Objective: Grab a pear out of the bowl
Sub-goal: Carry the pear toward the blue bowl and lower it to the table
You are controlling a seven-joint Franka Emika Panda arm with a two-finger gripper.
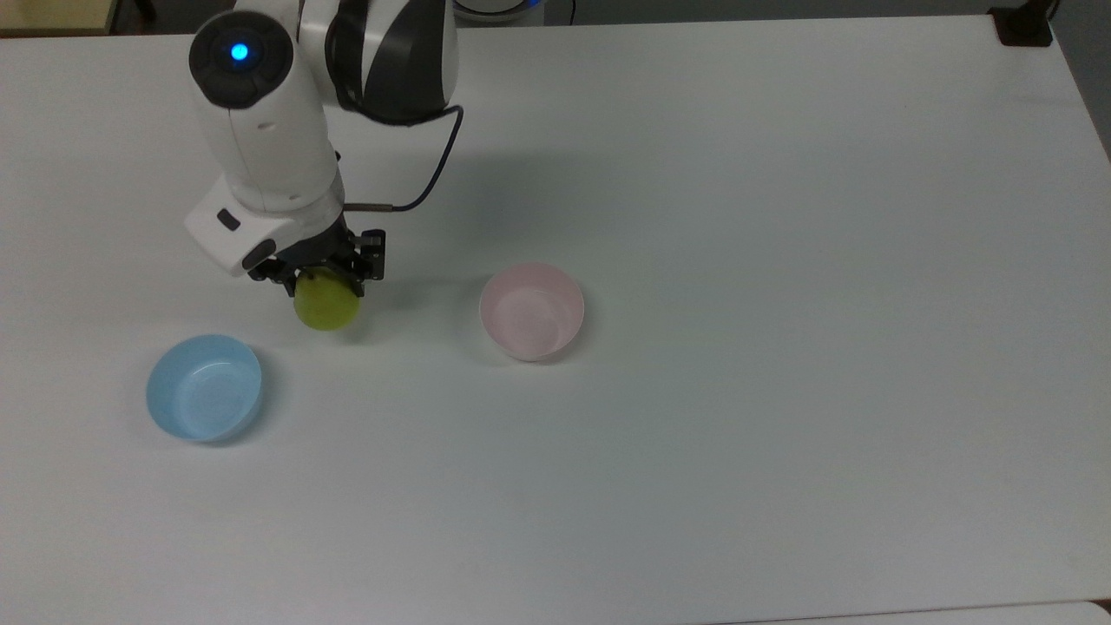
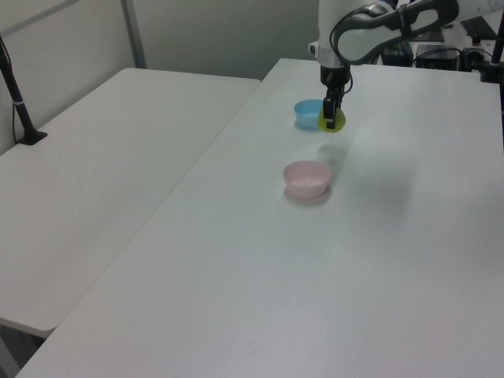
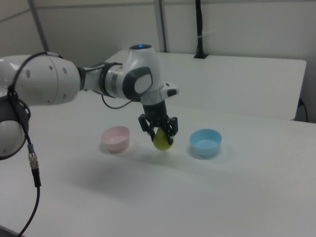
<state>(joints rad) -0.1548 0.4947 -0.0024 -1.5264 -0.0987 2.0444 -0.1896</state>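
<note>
My gripper point(image 1: 321, 279) point(image 2: 330, 113) point(image 3: 160, 132) is shut on the yellow-green pear point(image 1: 327, 304) point(image 2: 334, 120) point(image 3: 162, 141) and holds it above the table. The pale pink bowl point(image 1: 531, 311) point(image 2: 306, 177) point(image 3: 116, 138) sits with nothing in it, to the top view's right of the pear. In the top view the pear hangs between the pink bowl and the light blue bowl point(image 1: 204, 387), nearer the blue one.
The light blue bowl point(image 2: 309, 113) point(image 3: 205, 141) stands by itself on the white table point(image 1: 781, 391). A second white table point(image 2: 94, 173) lies alongside in the left view. A black cable point(image 1: 430, 178) loops off the arm's wrist.
</note>
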